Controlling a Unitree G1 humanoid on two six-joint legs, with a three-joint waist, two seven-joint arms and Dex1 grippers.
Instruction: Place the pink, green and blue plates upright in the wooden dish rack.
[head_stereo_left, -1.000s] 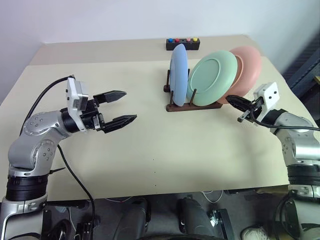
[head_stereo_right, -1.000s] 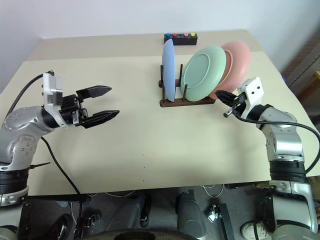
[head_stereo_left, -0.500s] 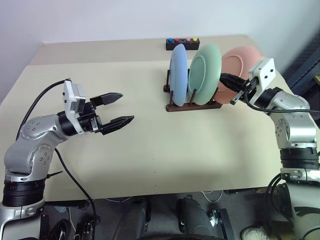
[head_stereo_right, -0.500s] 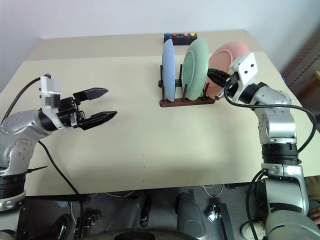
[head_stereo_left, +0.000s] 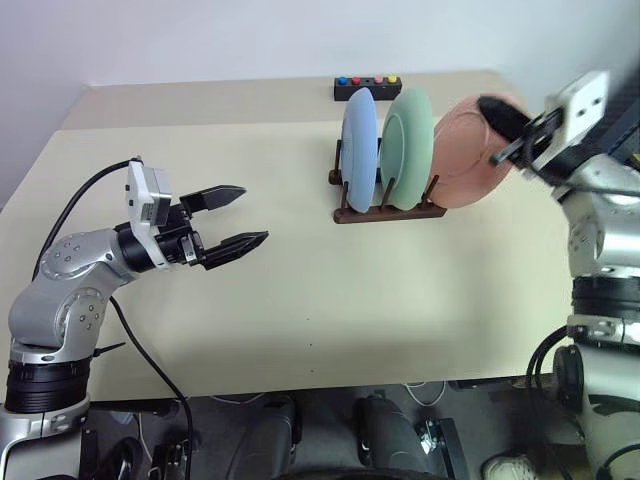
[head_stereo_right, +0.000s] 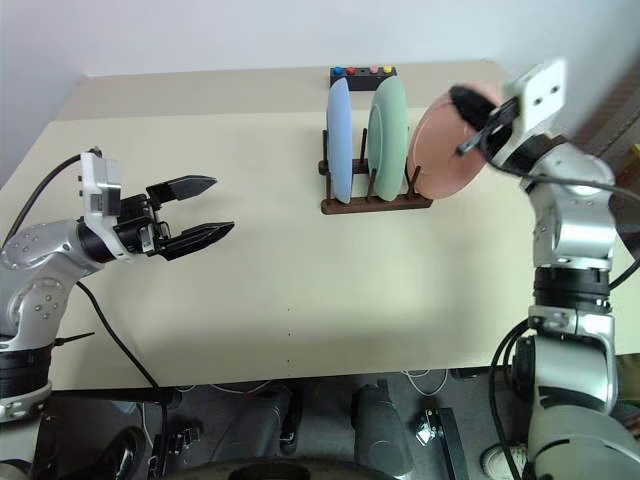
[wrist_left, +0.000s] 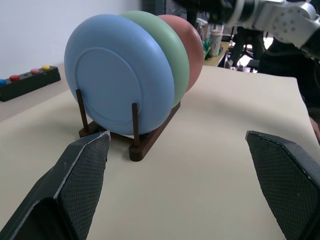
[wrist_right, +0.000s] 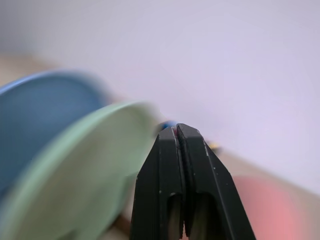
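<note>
My left pincer hangs over the bare left half of the desk, pointing right toward the rack, its 2 fingers spread wide with nothing between them. It sits well apart from the rack.

My right pincer is up at the right side of the rack, by the top of the pink plate. Its 2 fingers are pressed flat together and grip nothing; in the right wrist view they meet with no gap. I cannot tell whether they touch the pink plate.

All 3 plates sit in the rack near the far edge of the desk. The blue plate is at the left end and stands upright between the pegs. The green plate stands upright just beside it. The pink plate is at the right end, its rim tipped to the right.

A black box with coloured buttons lies behind the rack.
</note>
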